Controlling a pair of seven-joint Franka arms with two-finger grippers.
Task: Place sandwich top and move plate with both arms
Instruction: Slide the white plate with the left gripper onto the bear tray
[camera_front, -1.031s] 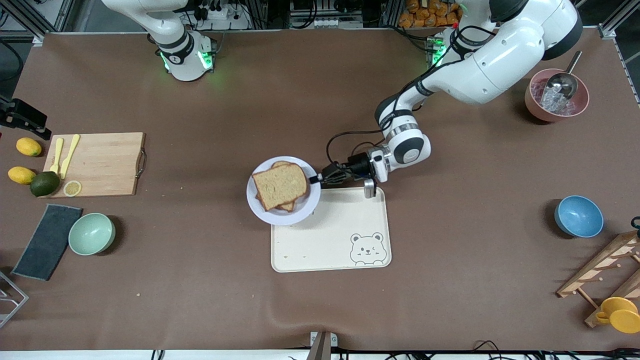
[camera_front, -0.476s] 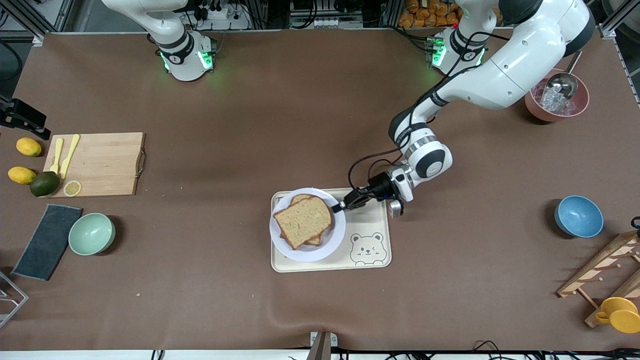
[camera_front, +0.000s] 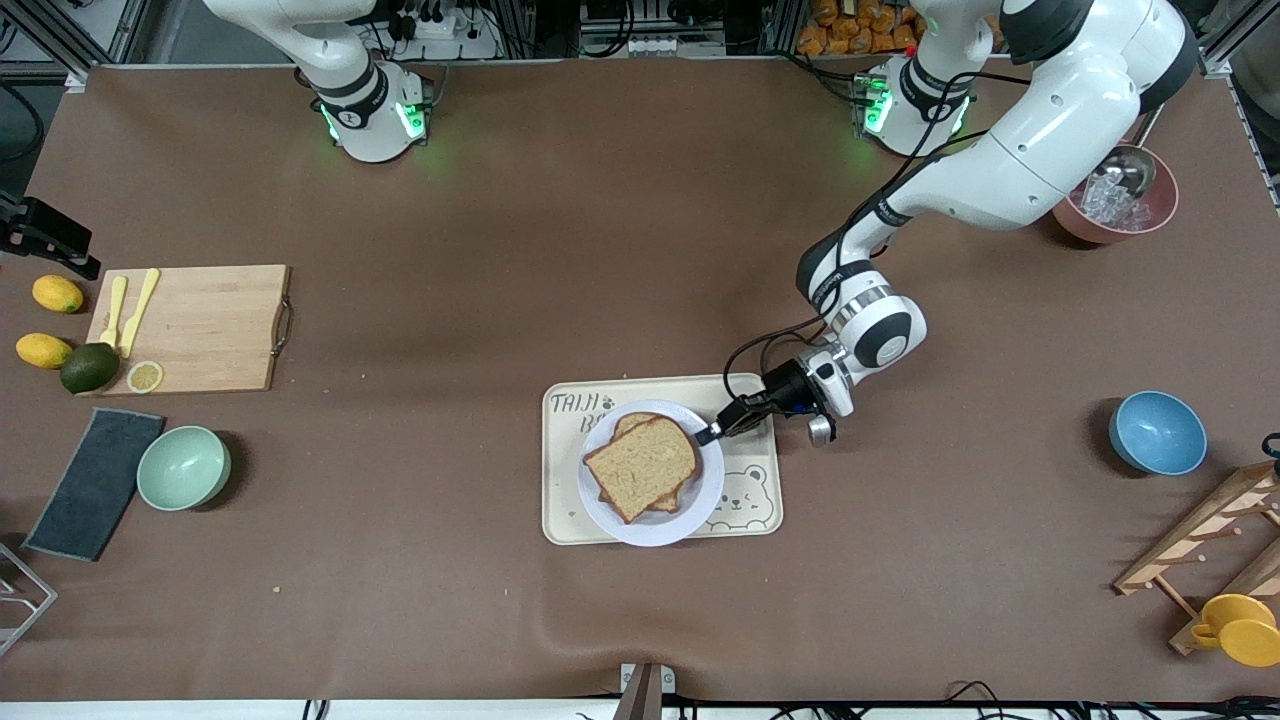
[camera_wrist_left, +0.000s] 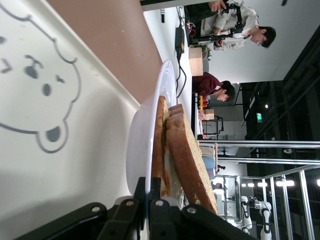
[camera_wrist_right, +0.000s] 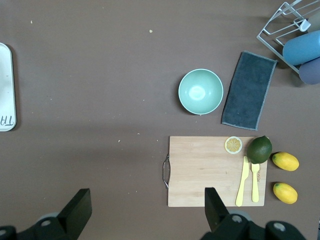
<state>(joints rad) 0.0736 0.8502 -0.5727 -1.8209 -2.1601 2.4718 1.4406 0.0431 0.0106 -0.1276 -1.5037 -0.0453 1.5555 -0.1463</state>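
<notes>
Brown matting covers the whole table, with the two arm bases glowing green along its edge and aluminium framing and cables around it; the left wrist view catches people and ceiling lights in the room.

Near the middle lies one cream bear-print tray. Above it hangs the plate, and on the plate two bread slices are stacked — the sandwich top uppermost, covering most of the lower slice. The left gripper is clamped on the plate's rim at the side toward the left arm's end of the table; the left wrist view shows the rim caught between the black fingers.

The right gripper hangs high over the cutting-board area with its fingers spread wide and nothing between them — that arm waits.

Counted around the table: one wooden cutting board with a yellow knife and fork and one lemon slice; two lemons; one avocado; one dark cloth; two empty bowls, mint and blue; one pink bowl with ice and a scoop; one yellow cup on a wooden rack.
</notes>
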